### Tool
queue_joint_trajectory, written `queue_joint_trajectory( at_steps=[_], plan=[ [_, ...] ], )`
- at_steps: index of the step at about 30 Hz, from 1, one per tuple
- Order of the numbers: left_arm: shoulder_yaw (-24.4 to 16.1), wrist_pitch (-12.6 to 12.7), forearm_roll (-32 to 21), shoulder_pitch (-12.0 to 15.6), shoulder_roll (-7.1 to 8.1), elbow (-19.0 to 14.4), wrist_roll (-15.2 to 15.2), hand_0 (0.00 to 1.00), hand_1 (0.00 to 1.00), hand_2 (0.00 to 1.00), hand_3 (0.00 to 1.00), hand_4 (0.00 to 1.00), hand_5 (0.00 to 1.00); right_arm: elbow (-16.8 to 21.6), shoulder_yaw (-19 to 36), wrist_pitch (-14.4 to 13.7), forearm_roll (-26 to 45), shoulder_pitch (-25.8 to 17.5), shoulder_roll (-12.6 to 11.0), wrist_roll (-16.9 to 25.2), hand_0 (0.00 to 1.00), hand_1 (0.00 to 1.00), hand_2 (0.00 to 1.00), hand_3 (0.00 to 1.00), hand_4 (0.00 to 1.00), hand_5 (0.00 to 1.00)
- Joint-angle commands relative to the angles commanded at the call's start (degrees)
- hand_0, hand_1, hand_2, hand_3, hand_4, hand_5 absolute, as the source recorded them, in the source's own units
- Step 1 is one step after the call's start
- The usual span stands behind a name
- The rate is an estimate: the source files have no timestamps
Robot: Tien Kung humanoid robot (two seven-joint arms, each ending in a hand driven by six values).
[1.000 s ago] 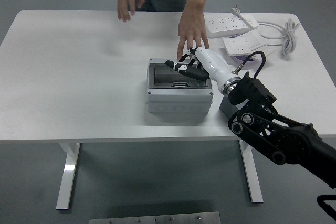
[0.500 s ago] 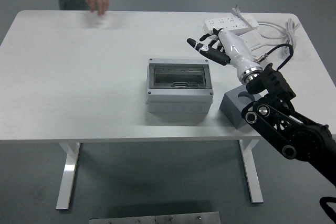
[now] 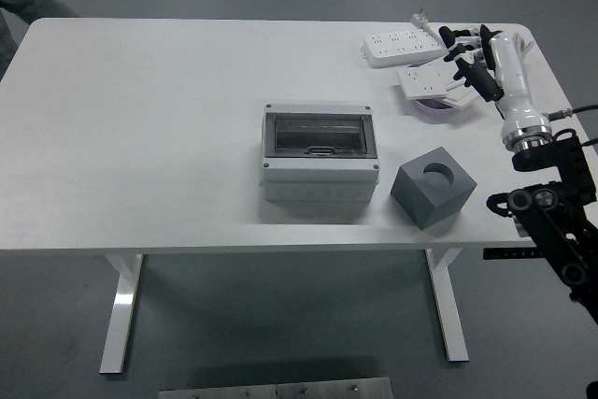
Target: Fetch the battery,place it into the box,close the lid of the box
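Box point(image 3: 320, 151) at table centre has its clear lid down, battery not discernible inside; right hand point(image 3: 470, 61), fingers loosely apart and empty, hangs over the table's far right corner; task appears essentially complete.

Grey cube point(image 3: 434, 186) near edge; power strips point(image 3: 411, 43) far right.

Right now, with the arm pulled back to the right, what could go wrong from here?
The right robot hand hovers over the power strips and could snag them or their cable when it moves. The grey block sits close beside the box, so a reach toward the box might knock it. The lid looks closed, but whether it has latched cannot be told.
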Motion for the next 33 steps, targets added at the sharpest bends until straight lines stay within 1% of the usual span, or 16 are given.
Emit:
queue_joint_trajectory(
  at_steps=[2, 3, 8, 9, 11, 14, 15, 20, 21, 26, 27, 30, 32, 33],
  plan=[
    [0.1, 0.2, -0.3, 0.1, -0.16, 0.0, -0.1, 0.632, 0.698, 0.573, 0.541, 0.500, 0.002, -0.6, 2.8, 2.6, 3.8, -1.9, -0.4, 3.0, 0.246, 0.308, 0.429, 0.562, 0.985, 0.998],
    [0.2, 0.2, -0.4, 0.1, -0.24, 0.0, -0.1, 0.632, 0.698, 0.573, 0.541, 0.500, 0.002, -0.9, 4.0, 3.6, 5.5, -2.7, -0.5, 4.3, 0.302, 0.316, 0.432, 0.537, 0.984, 0.998],
    [0.5, 0.4, -0.7, 0.6, -0.82, 0.1, -0.2, 0.632, 0.698, 0.573, 0.541, 0.500, 0.002, -2.9, 10.1, 8.9, 15.7, -6.2, -0.6, 11.0, 0.302, 0.316, 0.432, 0.537, 0.984, 0.998],
    [0.6, 0.5, -0.8, 0.7, -0.93, 0.2, -0.2, 0.632, 0.698, 0.573, 0.541, 0.500, 0.002, -3.0, 11.1, 9.3, 17.5, -6.7, -0.4, 12.0, 0.476, 0.541, 0.599, 0.617, 0.989, 0.998],
    [0.7, 0.7, -1.0, 0.9, -1.11, 0.2, -0.3, 0.632, 0.698, 0.573, 0.541, 0.500, 0.002, -2.9, 13.0, 9.8, 20.8, -7.5, -0.1, 13.9, 0.476, 0.541, 0.599, 0.617, 0.989, 0.998],
    [0.8, 0.9, -1.1, 1.3, -1.36, 0.3, -0.4, 0.632, 0.698, 0.573, 0.541, 0.500, 0.002, -2.2, 16.1, 9.7, 25.7, -8.5, 0.6, 15.9, 0.476, 0.541, 0.599, 0.617, 0.989, 0.998],
    [0.8, 0.9, -1.0, 1.4, -1.40, 0.3, -0.4, 0.632, 0.698, 0.573, 0.541, 0.500, 0.002, -2.1, 16.9, 9.5, 27.0, -8.7, 0.7, 16.3, 0.746, 0.832, 0.827, 0.807, 0.998, 0.998],
    [1.0, 1.1, -1.2, 1.6, -1.50, 0.4, -0.5, 0.632, 0.698, 0.573, 0.541, 0.500, 0.002, -1.5, 19.5, 9.7, 34.2, -9.2, 1.3, 17.7, 0.746, 0.832, 0.827, 0.807, 0.998, 0.998],
    [1.0, 1.2, -1.3, 1.5, -1.51, 0.4, -0.5, 0.632, 0.698, 0.573, 0.541, 0.500, 0.002, -1.4, 19.7, 9.9, 35.4, -9.2, 1.4, 17.8, 0.935, 0.930, 0.909, 0.998, 0.998, 0.998],
    [1.2, 1.3, -1.6, 1.6, -1.69, 0.4, -0.5, 0.632, 0.698, 0.573, 0.541, 0.500, 0.002, -1.4, 20.3, 12.1, 41.6, -9.2, 1.6, 18.1, 0.935, 0.930, 0.909, 0.998, 0.998, 0.998],
    [1.2, 1.3, -1.7, 1.6, -1.74, 0.3, -0.5, 0.632, 0.698, 0.573, 0.541, 0.500, 0.002, -1.3, 20.4, 12.5, 42.2, -9.2, 1.7, 18.0, 0.998, 0.896, 0.831, 0.998, 0.998, 0.998],
    [1.3, 1.4, -1.9, 1.7, -1.91, 0.3, -0.5, 0.632, 0.698, 0.573, 0.541, 0.500, 0.002, -0.9, 20.8, 13.8, 42.9, -9.3, 1.6, 17.2, 0.998, 0.896, 0.831, 0.998, 0.998, 0.998],
    [1.1, 1.2, -1.6, 1.7, -2.02, 0.3, -0.4, 0.632, 0.698, 0.573, 0.541, 0.500, 0.002, -0.7, 21.2, 14.3, 42.6, -9.4, 1.6, 16.7, 0.998, 0.896, 0.831, 0.998, 0.998, 0.998],
    [1.1, 1.1, -1.5, 1.6, -2.05, 0.3, -0.3, 0.632, 0.698, 0.573, 0.541, 0.500, 0.002, -0.6, 21.3, 14.3, 42.5, -9.4, 1.6, 16.6, 0.998, 0.922, 0.806, 0.998, 0.998, 0.998]
  ],
)
